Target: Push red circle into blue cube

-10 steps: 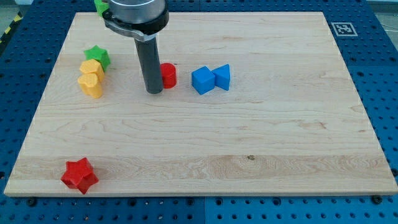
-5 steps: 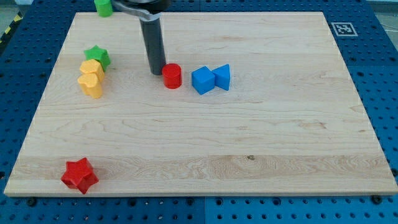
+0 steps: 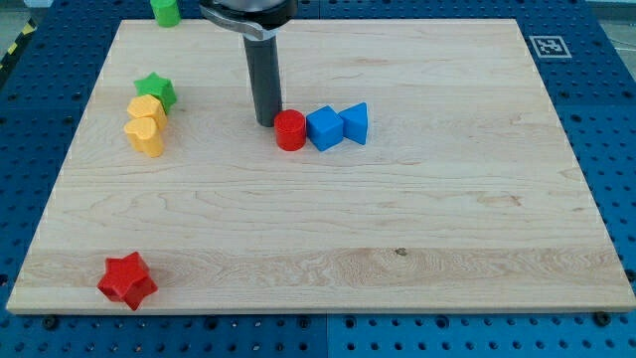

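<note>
The red circle stands on the wooden board, touching the left side of the blue cube. A blue triangular block sits against the cube's right side. My tip is on the board just left of the red circle and slightly toward the view's top, touching or nearly touching it. The rod rises from there to the arm at the view's top edge.
A green star and two yellow blocks cluster at the view's left. A red star lies at the bottom left. A green block sits at the board's top edge.
My tip moved to the view's right and pushed the red circle rightward until it met the blue cube. The other blocks have not moved.
</note>
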